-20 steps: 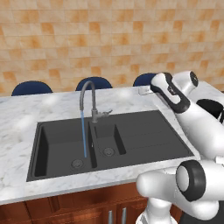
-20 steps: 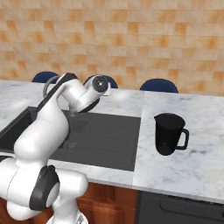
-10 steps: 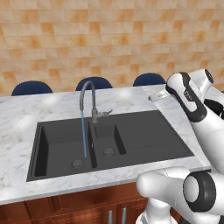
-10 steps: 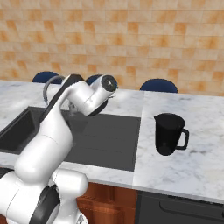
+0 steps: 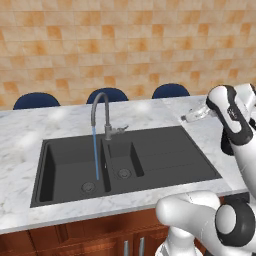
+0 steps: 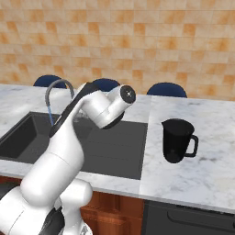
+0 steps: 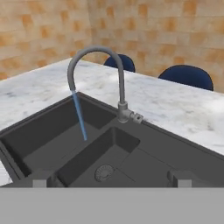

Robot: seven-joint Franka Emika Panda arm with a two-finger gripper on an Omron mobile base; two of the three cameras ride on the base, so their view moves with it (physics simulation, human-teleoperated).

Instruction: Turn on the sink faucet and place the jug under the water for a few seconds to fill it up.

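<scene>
The grey gooseneck sink faucet (image 5: 100,107) (image 7: 105,70) stands behind the divider of the dark double-basin sink (image 5: 165,155) (image 7: 153,151). Its small lever (image 7: 136,117) points sideways at the base. A thin blue stream of water (image 5: 95,155) (image 7: 79,116) falls into the large left basin. The black jug (image 6: 178,140) stands upright on the marble counter right of the sink, handle to the right, nothing touching it. My gripper (image 7: 109,179) is open and empty. It hovers over the sink's right end (image 5: 195,115), facing the faucet, apart from the jug.
Three blue chair backs (image 5: 107,95) show behind the marble counter (image 5: 30,130), with an orange brick wall beyond. The flat drainboard (image 5: 175,150) lies between the small basin and the jug's stretch of counter (image 6: 206,170). My white arm (image 6: 78,124) stands over the sink.
My arm has swung to the right, away from the faucet and toward the jug's side. The water keeps running and the jug has not moved.
</scene>
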